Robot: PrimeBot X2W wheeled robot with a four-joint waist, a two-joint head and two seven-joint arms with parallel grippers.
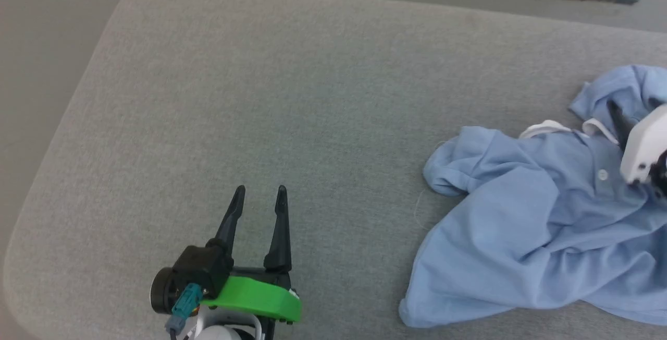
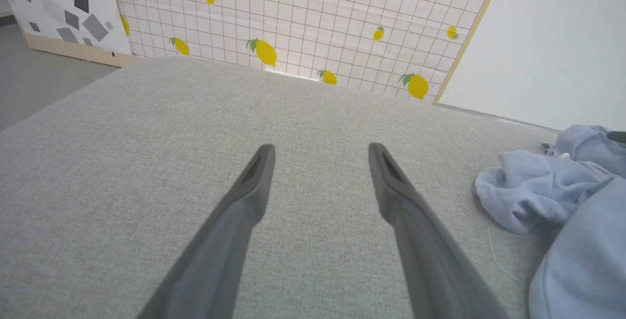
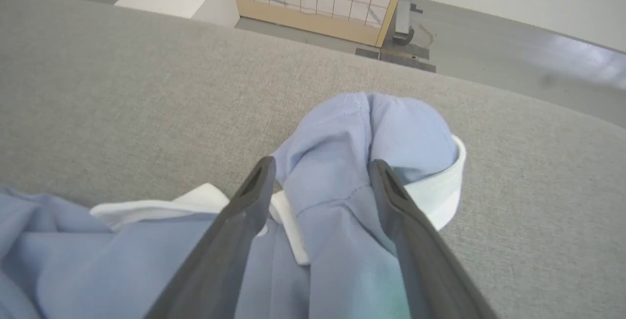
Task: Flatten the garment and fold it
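The garment [image 1: 531,235] lies at the right side of the grey padded surface [image 1: 312,95], well apart from the left gripper [image 1: 260,189]. It is crumpled, not flat. Its long axis runs diagonally in the head view: the hem edge is at the near side, toward the middle of the surface, and the collar [image 1: 542,129] points to the far right. The fabric is light blue, soft and full of folds, with one bunched part pushed out toward the left. The collar is white and partly turned over, and one small white button [image 1: 603,174] sits on the placket below it. A thin pale thread hangs from the left edge of the cloth. The left gripper hovers over bare padding with its two dark fingers spread apart and nothing between them. The right gripper [image 3: 321,161] is over the collar area; its fingers also stand apart, and a raised fold of blue fabric is below them, next to the white collar band [image 3: 440,187].
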